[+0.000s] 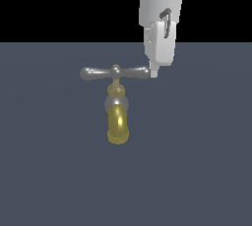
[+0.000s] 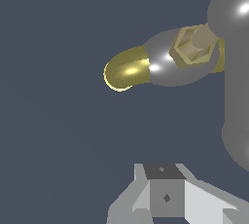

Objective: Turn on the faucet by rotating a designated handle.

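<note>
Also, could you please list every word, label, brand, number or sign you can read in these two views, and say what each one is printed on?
None: no text can be read in either view.
The faucet, its handle and the gripper have plain, unmarked surfaces.
The small dark diamond mark on the gripper's body in the wrist view is a shape, not a letter or number.

Gripper sitting right at the handle's end

The faucet (image 1: 117, 117) is standing on the floor (image 1: 197, 171), the handle (image 1: 114, 73) lying crosswise on top. The gripper (image 1: 153, 72) is hanging just beside the handle's tip on the exterior view's right, seemingly touching.
</note>
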You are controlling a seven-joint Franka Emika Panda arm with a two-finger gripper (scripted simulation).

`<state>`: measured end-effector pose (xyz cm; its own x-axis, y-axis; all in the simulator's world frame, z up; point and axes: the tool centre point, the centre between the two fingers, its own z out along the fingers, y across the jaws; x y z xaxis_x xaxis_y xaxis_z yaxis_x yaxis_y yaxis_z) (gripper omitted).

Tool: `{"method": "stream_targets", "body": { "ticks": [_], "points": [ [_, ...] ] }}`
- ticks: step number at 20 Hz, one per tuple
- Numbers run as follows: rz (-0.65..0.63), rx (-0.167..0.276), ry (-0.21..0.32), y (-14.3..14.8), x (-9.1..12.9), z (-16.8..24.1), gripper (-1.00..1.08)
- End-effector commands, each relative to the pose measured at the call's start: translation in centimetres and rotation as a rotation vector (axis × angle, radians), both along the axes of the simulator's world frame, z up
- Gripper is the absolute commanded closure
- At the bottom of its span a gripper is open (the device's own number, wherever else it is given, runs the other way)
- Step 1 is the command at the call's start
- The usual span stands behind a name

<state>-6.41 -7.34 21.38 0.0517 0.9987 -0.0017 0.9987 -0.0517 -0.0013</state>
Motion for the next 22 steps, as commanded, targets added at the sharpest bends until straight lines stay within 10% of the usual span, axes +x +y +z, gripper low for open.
{"method": "stream_targets", "body": {
  "ticks": [1,22],
  "points": [
    [0.036,0.0,-0.001,0.2,0.5,-0.6,1.08],
    [0.104,0.002,-0.001,0.8,2.4,-1.8,1.08]
  ]
}}
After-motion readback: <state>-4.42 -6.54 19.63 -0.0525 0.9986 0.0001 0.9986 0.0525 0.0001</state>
